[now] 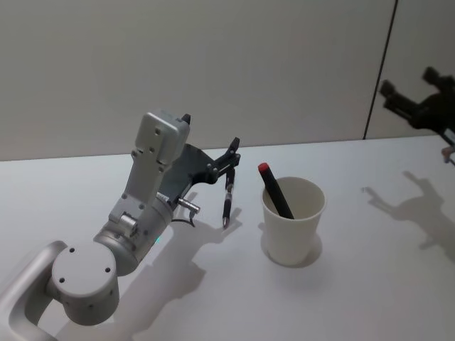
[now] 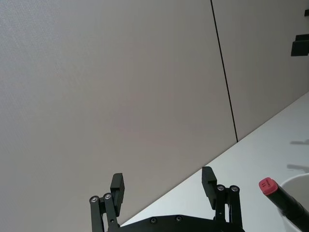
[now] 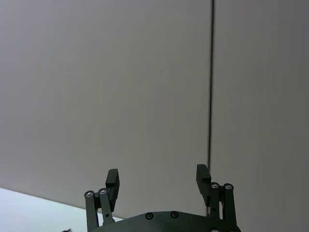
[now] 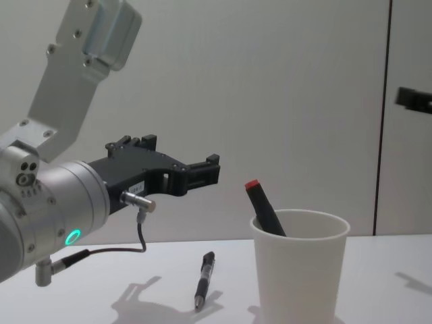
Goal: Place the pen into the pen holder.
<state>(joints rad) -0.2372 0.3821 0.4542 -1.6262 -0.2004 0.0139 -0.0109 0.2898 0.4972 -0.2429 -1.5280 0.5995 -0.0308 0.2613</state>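
L tool open, empty, raised above table. Pen lies flat on table at 9 o'clock of pen holder, near, not touching. Red-capped pen leans inside holder. R tool open, empty, at holder's 2 o'clock.

Matt white paper pen holder, glossy black plastic pen beside it, smooth white table, matt black left gripper.
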